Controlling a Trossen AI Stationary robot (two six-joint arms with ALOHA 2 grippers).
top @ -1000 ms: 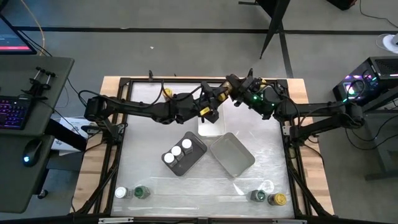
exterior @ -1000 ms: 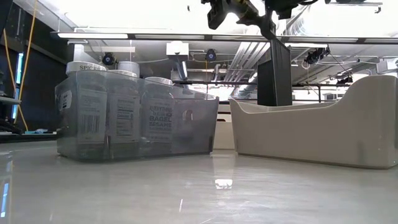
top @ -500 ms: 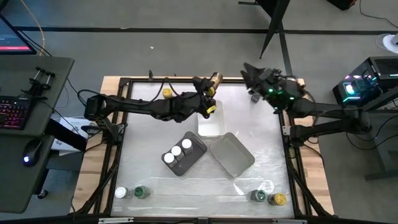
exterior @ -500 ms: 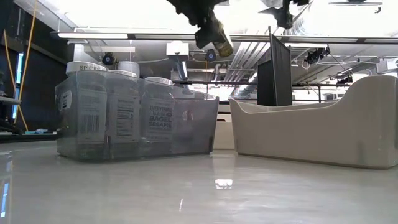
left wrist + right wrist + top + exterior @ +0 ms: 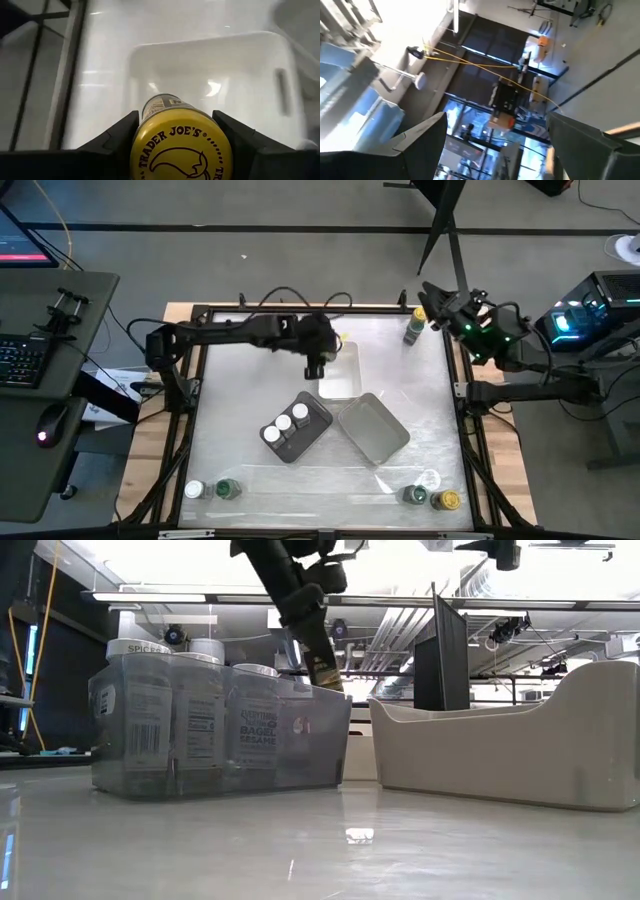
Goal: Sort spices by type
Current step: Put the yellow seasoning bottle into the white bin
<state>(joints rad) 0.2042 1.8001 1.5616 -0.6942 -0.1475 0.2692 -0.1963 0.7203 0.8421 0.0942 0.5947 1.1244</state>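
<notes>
My left gripper is above the white tray, shut on a spice jar with a yellow lid. In the low view the jar slants down below the gripper, above the tray walls. A grey tray holds three white-lidded jars standing upright. My right gripper is open with nothing between its fingers, high over the table's far right corner. One jar stands on the table below it. My left gripper pinches the jar between its two fingers, at the yellow lid end. The lid faces back to the wrist and the body runs along the fingers. The fingers slant down from the table's left. The jar is lifted clear over the white tray, tilted, bottom end lowest.
An empty grey tray lies beside the filled one. Two jars stand at the near left corner and two more at the near right. The table frame's black rails run along the edges.
Both grippers had met over the table's far middle. My right gripper has drawn back up and toward the far right corner. My left gripper has rolled and tipped downward, moving toward the near edge, so the jar now slants down over the white tray.
</notes>
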